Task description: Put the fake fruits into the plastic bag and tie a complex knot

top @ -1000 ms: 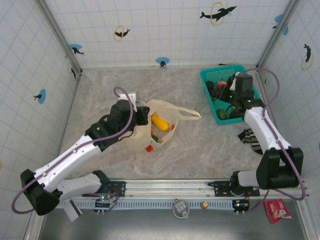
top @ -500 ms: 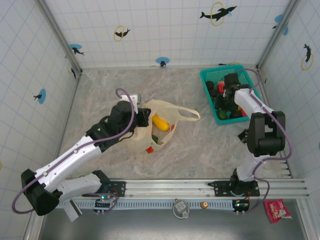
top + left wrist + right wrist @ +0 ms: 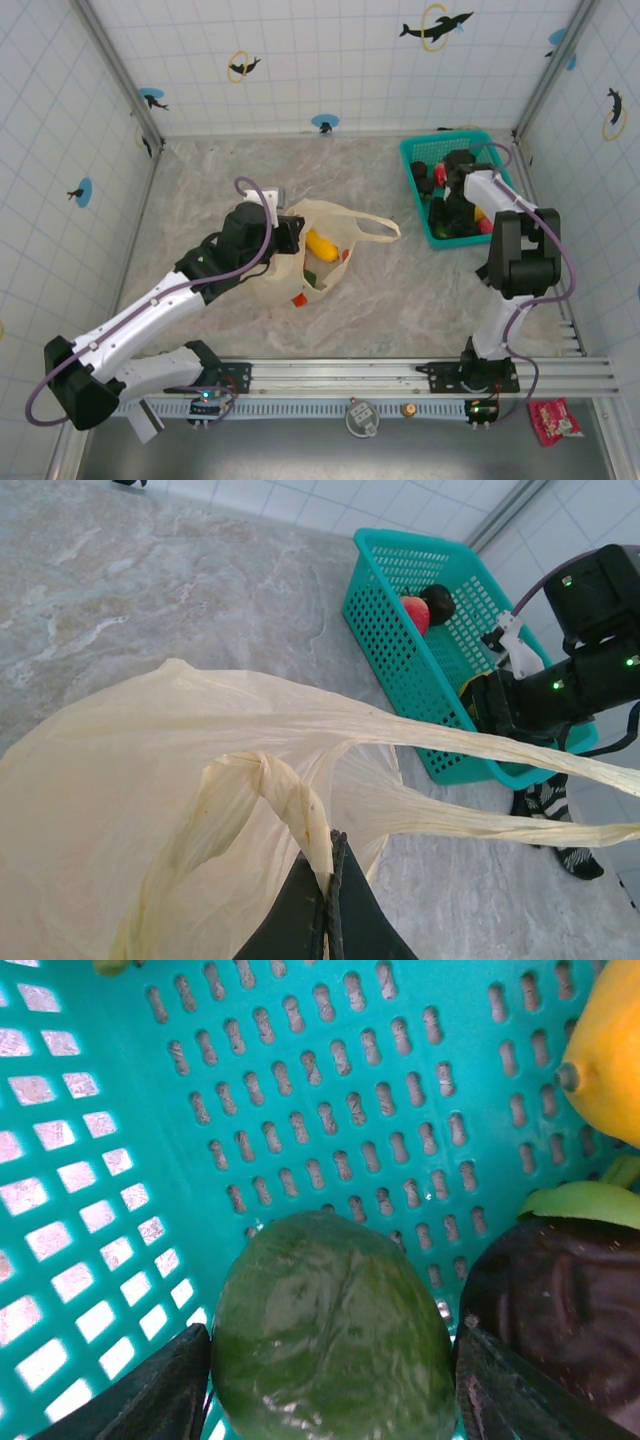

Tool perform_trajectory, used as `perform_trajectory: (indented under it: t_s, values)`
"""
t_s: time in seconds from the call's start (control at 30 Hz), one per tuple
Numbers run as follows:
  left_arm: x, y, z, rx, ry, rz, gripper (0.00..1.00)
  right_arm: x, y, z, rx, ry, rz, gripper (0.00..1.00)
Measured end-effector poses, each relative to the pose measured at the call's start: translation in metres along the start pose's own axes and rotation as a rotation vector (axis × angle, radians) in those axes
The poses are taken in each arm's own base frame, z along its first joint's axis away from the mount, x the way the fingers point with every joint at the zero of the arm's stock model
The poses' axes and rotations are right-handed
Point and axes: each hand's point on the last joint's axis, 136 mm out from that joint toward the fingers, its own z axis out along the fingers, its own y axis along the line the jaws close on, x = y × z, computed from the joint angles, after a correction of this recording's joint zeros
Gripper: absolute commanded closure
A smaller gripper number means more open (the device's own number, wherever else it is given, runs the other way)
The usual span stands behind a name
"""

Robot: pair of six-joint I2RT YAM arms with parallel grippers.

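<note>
The cream-yellow plastic bag [image 3: 283, 275] lies mid-table with its mouth open. My left gripper [image 3: 330, 880] is shut on one twisted handle [image 3: 290, 800], holding it up. Inside the bag I see a yellow fruit [image 3: 320, 243] plus green and orange pieces. My right gripper [image 3: 335, 1400] is down in the teal basket [image 3: 415, 150], open, one finger [image 3: 165, 1390] on each side of a glossy green fruit [image 3: 335, 1340] lying on the basket floor. A dark brown fruit [image 3: 560, 1300] and a yellow fruit [image 3: 605, 1060] lie beside it.
A red fruit [image 3: 415, 612] and a dark fruit [image 3: 437, 602] sit at the basket's far end. The bag's other handle [image 3: 375, 230] stretches toward the basket. A striped cloth [image 3: 497, 272] lies beside the right arm. Tiled walls enclose the table.
The right arm has folded in and dropped its gripper into the basket, down over the green fruit. The left arm and the bag have barely shifted.
</note>
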Motion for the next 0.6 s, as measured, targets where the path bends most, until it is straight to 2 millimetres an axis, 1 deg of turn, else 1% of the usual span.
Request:
perform_trajectory:
  t_s: [0.23,0.33,0.43,0.5,0.6]
  values:
    - [0.001,0.0,0.002,-0.002,0.003,0.0,1.0,-0.006,0.003,0.008,-0.016,0.013,0.005,0.38]
    - [0.001,0.0,0.002,-0.002,0.003,0.0,1.0,-0.008,0.003,0.011,-0.017,0.009,0.006,0.33]
    - [0.001,0.0,0.002,-0.002,0.003,-0.001,1.0,-0.005,0.001,0.021,-0.005,0.035,0.007,0.31]
    - [0.001,0.0,0.002,-0.002,0.003,-0.001,1.0,-0.004,0.001,0.024,-0.004,0.038,0.007,0.32]
    - [0.001,0.0,0.002,-0.002,0.003,-0.004,1.0,-0.006,0.001,0.024,-0.003,0.03,0.007,0.38]
